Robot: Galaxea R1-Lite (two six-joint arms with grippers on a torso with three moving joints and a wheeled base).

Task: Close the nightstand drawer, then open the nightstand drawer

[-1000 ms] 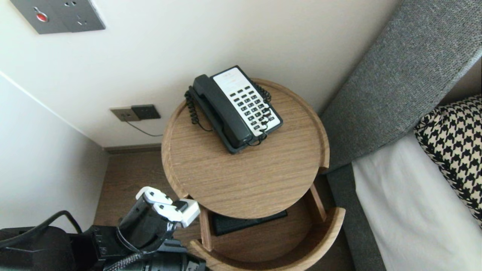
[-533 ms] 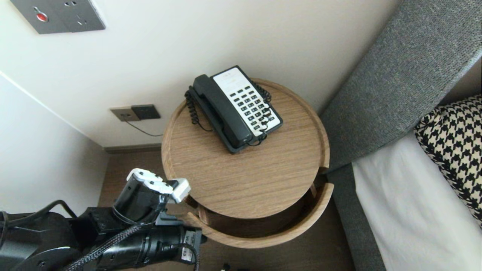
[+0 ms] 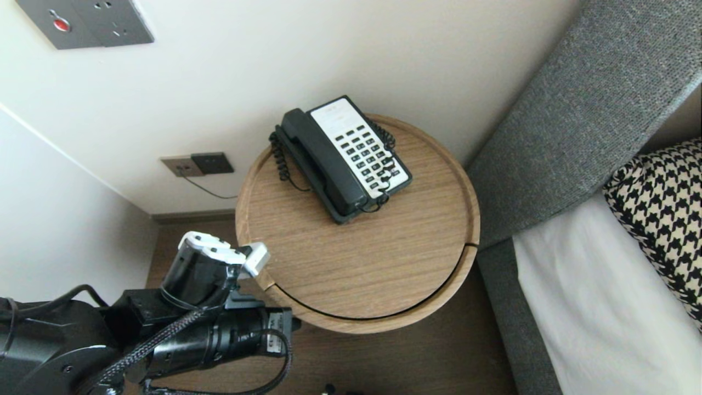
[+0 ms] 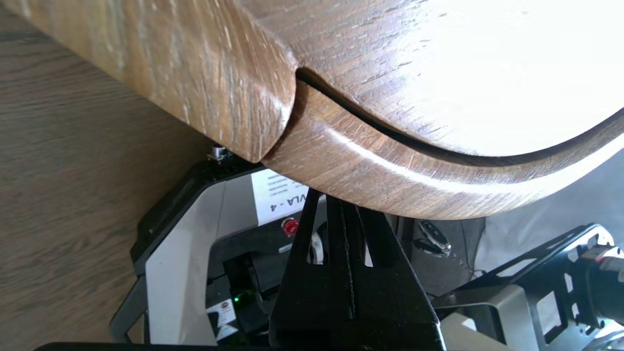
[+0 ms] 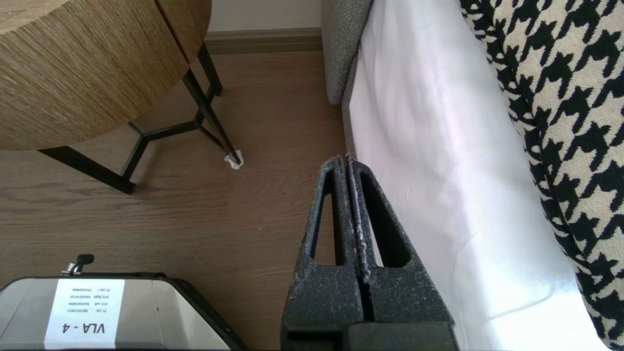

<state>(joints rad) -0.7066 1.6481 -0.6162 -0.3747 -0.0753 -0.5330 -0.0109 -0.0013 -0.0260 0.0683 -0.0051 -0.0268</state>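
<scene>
Swung shut since a second ago: the drawer (image 3: pixel 378 325) of the round table (image 3: pixel 356 258). It was standing wide open at the lower right of the head view, then half in. It is now lying flush under the top, with only a thin dark seam showing along the lower rim. Judging by that seam, the closing is looking complete.

- left claw (image 4: pixel 341 209): jaws are pressing together and gripping nothing. The tips are meeting the lower edge of the drawer's curved front, just beside the joint with the fixed side. Its arm is reaching in from the lower left of the head view.
- right claw (image 5: pixel 347 163): narrow and carrying nothing, it is hanging parked above the floor (image 5: pixel 219 219) beside the bed (image 5: pixel 429 146).
- table top: wood grain with a raised rim, carrying one telephone (image 3: pixel 343 156) at the upper middle. The handset is resting in its cradle and the coiled cord is trailing at its left.
- room: a pale wall (image 3: pixel 329 55) is standing behind. A socket plate (image 3: pixel 197 164) is sitting low at the left, and a grey switch panel (image 3: pixel 88 22) at the upper left. A grey headboard (image 3: pixel 592 109) and a check pillow (image 3: pixel 658 208) are filling the right.
</scene>
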